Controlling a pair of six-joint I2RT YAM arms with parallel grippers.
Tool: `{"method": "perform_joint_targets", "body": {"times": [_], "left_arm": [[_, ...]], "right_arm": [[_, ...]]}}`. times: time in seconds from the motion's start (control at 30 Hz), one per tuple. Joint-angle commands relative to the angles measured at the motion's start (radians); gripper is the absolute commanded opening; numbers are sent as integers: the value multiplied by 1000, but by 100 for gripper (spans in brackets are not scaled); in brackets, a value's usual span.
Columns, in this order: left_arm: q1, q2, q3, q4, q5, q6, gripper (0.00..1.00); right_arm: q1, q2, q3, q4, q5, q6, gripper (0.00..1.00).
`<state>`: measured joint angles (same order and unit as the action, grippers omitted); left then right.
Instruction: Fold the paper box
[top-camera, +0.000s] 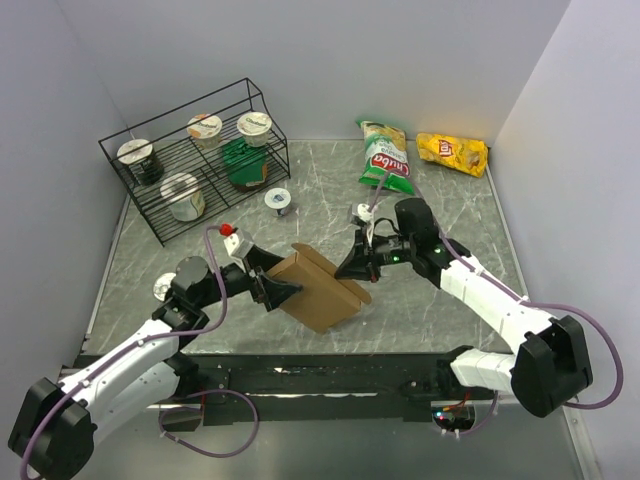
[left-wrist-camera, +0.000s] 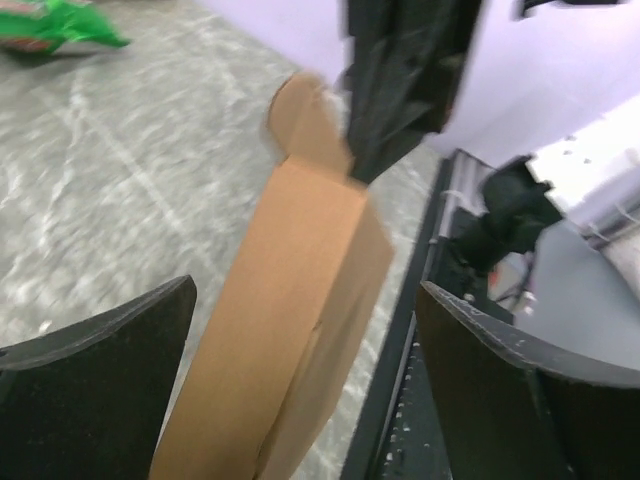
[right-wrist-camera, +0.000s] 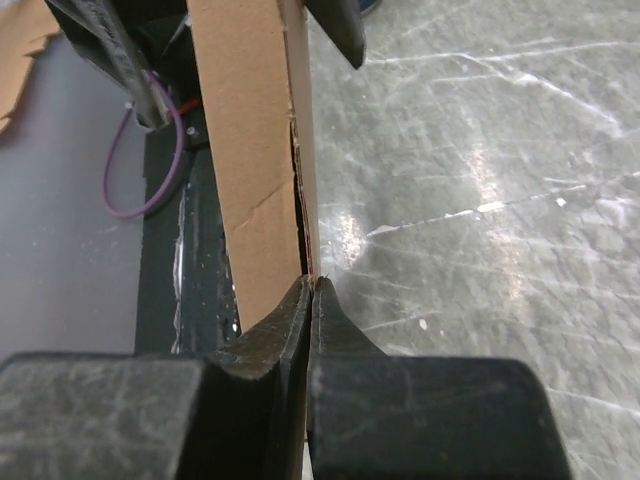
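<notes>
The box (top-camera: 318, 290) is hanging in the air above the table (top-camera: 450, 215) at the middle of the top view, partly folded, with a flap lying open toward the upper right. Both arms are meeting at it. The left gripper (top-camera: 283, 292) is reaching in from the lower left and is holding its jaws spread wide. In the left wrist view its fingers (left-wrist-camera: 100, 380) are showing at the bottom corners of the frame, and the box (left-wrist-camera: 290, 330) is rising between them with a clear gap on each side, so it is gripping nothing. The right gripper (top-camera: 352, 268) is coming in from the right side of the top view and is meeting the box at its upper right edge. In the right wrist view its fingers (right-wrist-camera: 270, 340) are pressing tight together at the bottom centre, and the thin edge of the box (right-wrist-camera: 250, 150) is running down into the seam between their tips, so it appears to be pinching that edge. The left wrist view is showing the same thing, with the right gripper (left-wrist-camera: 360, 165) biting the top of the box beside a rounded tab. A wire rack (top-camera: 160, 205) is sitting at the upper left, and a green bag (top-camera: 385, 158) and a yellow bag (top-camera: 452, 152) are lying at the upper right, well apart from the box.
</notes>
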<state>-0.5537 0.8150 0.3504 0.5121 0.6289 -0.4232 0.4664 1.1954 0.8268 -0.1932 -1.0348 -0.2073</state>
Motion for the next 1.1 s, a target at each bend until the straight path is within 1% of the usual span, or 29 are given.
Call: {"method": "perform_joint_targets", "body": {"times": [0.0,0.07,0.1,0.13,0.17,0.23,0.37,0.47,0.5,0.57,0.6,0.63,0.7,0.83,0.93,1.07], "left_arm": [[38,-40,-51,54,-132,-6,99],[63,-62,-59,42,-146,-17,100],[86,-69,-65,39,-149,-20,96],[95,-88,-68,36,-149,-23,96],[104,-99,-67,31,-153,-25,96],[118,-129,-68,17,-175,-19,96],[139,-171,-59,6,-221,-5,96],[165,-169,-48,43,-215,1,96],[175,-137,-31,49,-177,4,99],[199,-87,-1,49,-121,24,96],[205,-33,33,42,-100,35,89],[210,-2,50,29,-65,52,85],[221,64,91,17,-46,70,80],[232,101,116,49,-38,98,80],[242,141,150,34,14,119,75],[245,223,180,28,136,123,68]], "right_arm": [[8,18,89,-77,74,-66,0],[21,33,122,-138,122,-92,0],[26,50,133,-156,149,-98,0],[37,59,146,-175,200,-116,0],[46,72,176,-227,222,-125,0],[67,110,207,-270,258,-142,0],[98,194,322,-421,375,-179,0],[107,240,389,-478,393,-201,0],[107,250,403,-504,398,-205,0],[110,282,442,-532,400,-219,0],[112,291,452,-555,403,-222,0],[117,299,468,-563,406,-231,0],[121,319,483,-581,409,-239,0],[126,336,497,-604,410,-254,0],[126,340,492,-600,409,-257,0],[129,343,491,-595,395,-259,0]]}}
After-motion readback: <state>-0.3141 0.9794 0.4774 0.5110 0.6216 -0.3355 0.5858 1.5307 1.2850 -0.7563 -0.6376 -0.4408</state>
